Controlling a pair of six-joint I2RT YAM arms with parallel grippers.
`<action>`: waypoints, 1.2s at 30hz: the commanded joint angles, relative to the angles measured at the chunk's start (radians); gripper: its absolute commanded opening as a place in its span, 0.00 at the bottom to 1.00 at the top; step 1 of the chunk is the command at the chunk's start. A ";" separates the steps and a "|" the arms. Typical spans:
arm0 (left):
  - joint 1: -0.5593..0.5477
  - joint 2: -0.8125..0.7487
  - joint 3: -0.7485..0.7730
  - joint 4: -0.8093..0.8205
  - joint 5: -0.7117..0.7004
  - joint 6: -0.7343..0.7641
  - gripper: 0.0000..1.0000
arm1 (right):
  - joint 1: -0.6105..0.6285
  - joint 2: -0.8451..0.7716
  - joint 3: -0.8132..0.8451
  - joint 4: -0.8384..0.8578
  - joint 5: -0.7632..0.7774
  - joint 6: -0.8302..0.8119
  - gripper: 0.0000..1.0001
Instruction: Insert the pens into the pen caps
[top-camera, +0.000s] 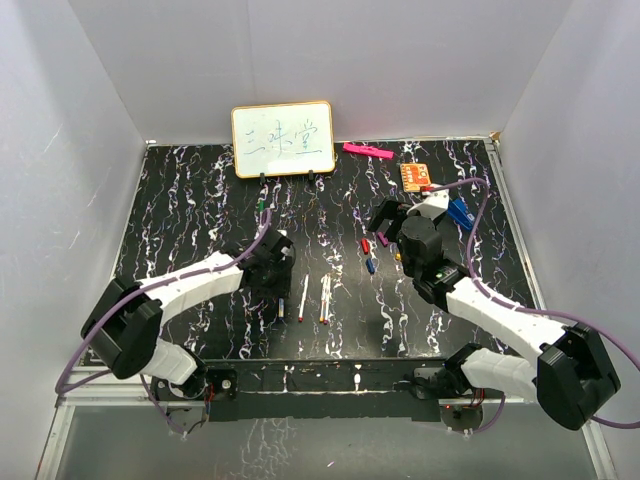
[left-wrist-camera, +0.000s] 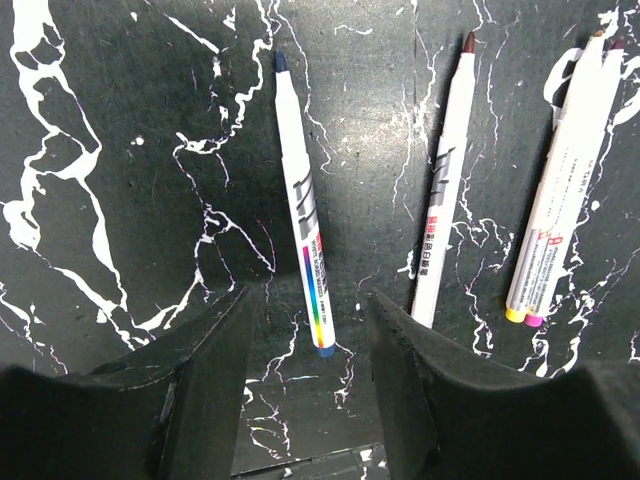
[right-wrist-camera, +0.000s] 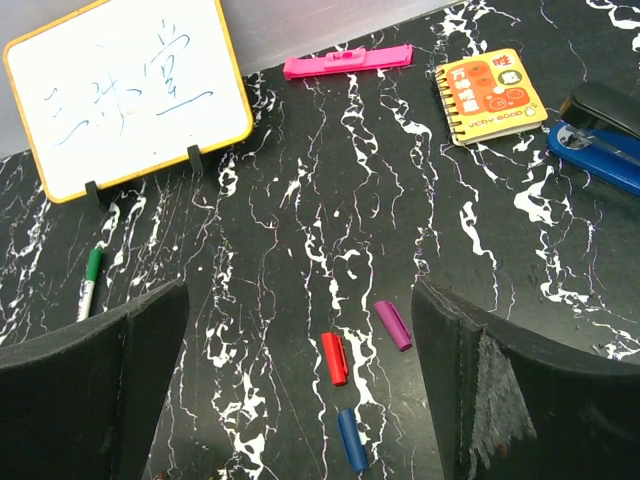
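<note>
Biggest thing here is the black marbled desk (top-camera: 180, 220), and both arms reach in from its near edge. The left hand (left-wrist-camera: 308, 340) is released. Its fingers sit either side of the back end of the blue-tipped pen (left-wrist-camera: 305, 230), and neither finger seems to touch it, though the lowest stretch of the gap is in shadow. The right hand (right-wrist-camera: 300, 300) is spread wide with nothing in it, hanging over the right half of the desk.

A whiteboard (top-camera: 283, 139) with blue writing is propped at the middle of the far edge. To its right along that edge are an orange notebook (right-wrist-camera: 492, 95), a blue stapler (right-wrist-camera: 598, 135) cut off by the frame, and a pink bar (right-wrist-camera: 347, 63).

The uncapped pens lie near the middle of the desk, towards the near edge. Right of the blue-tipped one is the dark-red-tipped pen (left-wrist-camera: 445, 180), its back end hidden behind a finger. Further right is a pair of pens (left-wrist-camera: 560, 190) pressed together, with yellow and pink ends. A green-topped pen (right-wrist-camera: 90, 275) lies just in front of the whiteboard, partly hidden by a finger.

The loose caps sit between the right hand's fingers on the desk: purple cap (right-wrist-camera: 393, 325), red cap (right-wrist-camera: 334, 358) and blue cap (right-wrist-camera: 351, 440), close together but apart.
</note>
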 joint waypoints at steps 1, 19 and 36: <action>-0.012 0.021 0.001 -0.022 -0.004 -0.013 0.46 | -0.004 -0.030 -0.010 0.028 0.024 0.019 0.90; -0.034 0.154 0.015 -0.056 -0.089 -0.018 0.43 | -0.006 -0.024 -0.028 0.042 0.010 0.040 0.84; -0.034 0.271 0.022 -0.035 -0.104 -0.001 0.26 | -0.008 -0.033 -0.035 0.037 0.010 0.052 0.82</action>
